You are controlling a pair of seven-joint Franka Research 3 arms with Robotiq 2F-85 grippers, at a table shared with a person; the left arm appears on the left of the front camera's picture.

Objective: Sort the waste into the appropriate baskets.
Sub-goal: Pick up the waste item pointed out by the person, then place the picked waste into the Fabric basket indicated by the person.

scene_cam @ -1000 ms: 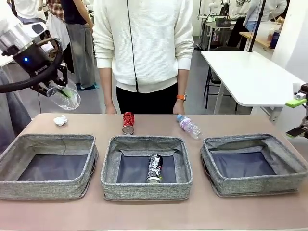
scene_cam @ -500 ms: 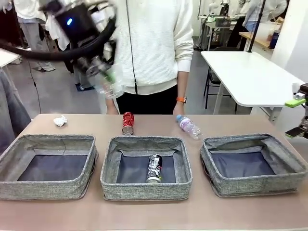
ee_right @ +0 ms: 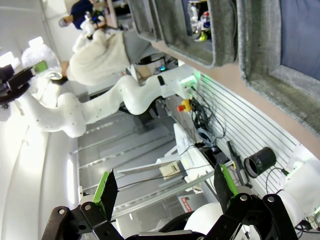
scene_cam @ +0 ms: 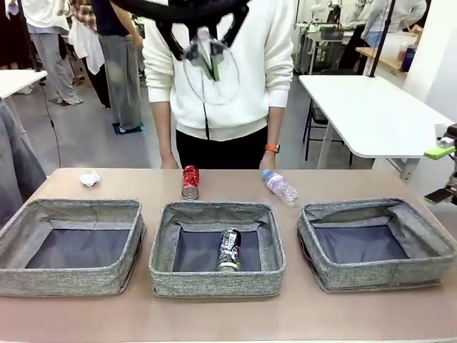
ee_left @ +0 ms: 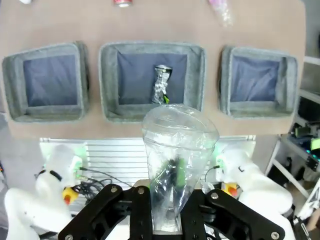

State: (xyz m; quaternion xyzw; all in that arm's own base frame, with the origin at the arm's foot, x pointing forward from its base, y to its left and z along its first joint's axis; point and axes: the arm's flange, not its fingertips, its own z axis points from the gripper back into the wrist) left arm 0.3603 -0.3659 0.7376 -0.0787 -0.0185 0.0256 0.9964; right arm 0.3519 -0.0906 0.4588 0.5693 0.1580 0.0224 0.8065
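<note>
Left gripper [scene_cam: 208,57]: pinches the clear plastic container [scene_cam: 227,84] between its pads; it has swung from the table's left side, up and across to the top centre, in front of the person's [scene_cam: 235,114] white sweater.
Clear plastic container: held high above the table, carried along with the gripper; in the left wrist view its wide end [ee_left: 179,131] points down toward the middle basket [ee_left: 109,85].
Right gripper [scene_cam: 441,174]: fingers spread wide, nothing between them, unmoved at the table's right edge.
Black-and-silver can [scene_cam: 229,249]: lies inside the middle basket [scene_cam: 214,282], as before.
Red drink can [scene_cam: 190,181]: on the table just behind the middle basket, unchanged.
Bottle [scene_cam: 280,186]: lies on the table between the middle and right basket [scene_cam: 378,277], on their far side, unchanged.
Paper ball [scene_cam: 90,179]: on the table behind the left basket [scene_cam: 71,280], unchanged.
</note>
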